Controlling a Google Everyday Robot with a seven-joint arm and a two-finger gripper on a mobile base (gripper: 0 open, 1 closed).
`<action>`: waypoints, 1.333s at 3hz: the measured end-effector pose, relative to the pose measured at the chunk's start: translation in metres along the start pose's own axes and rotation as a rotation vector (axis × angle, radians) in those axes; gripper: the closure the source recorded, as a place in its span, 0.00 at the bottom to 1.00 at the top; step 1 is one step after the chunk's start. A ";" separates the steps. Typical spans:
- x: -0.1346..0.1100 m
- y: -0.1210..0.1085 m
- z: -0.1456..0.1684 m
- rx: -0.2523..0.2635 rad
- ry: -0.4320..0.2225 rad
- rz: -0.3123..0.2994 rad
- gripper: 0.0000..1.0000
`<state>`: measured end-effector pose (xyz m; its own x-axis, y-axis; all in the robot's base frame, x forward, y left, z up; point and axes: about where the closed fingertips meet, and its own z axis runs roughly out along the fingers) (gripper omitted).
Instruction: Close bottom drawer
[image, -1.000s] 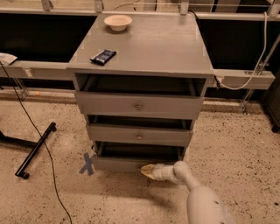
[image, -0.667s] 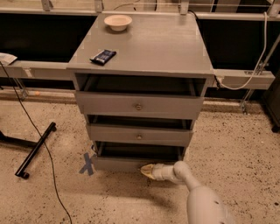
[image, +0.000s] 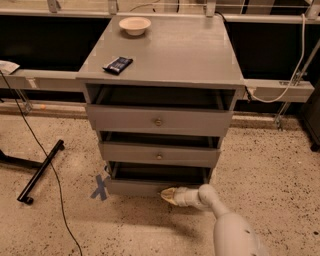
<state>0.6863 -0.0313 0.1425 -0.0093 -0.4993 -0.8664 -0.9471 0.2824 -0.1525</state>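
Speckled floor lies under a grey cabinet with a bowl and a dark packet on top. The bottom drawer sticks out, open. My gripper is low, right against its front panel. I cannot tell if it is open or closed.

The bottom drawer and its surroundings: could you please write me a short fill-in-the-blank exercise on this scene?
1. The grey cabinet has ____ drawers.
2. The gripper is low, at the front of the bottom drawer, which is partly ____.
3. On the cabinet top, a pale ____ stands behind the dark packet.
Missing words: three; open; bowl.
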 end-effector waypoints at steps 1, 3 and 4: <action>0.000 0.000 0.000 0.000 0.000 0.000 0.61; 0.002 -0.002 -0.002 0.005 0.002 0.004 0.56; 0.024 -0.023 -0.023 0.052 0.020 0.041 0.57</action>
<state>0.7004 -0.0685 0.1360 -0.0549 -0.5020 -0.8631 -0.9278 0.3451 -0.1417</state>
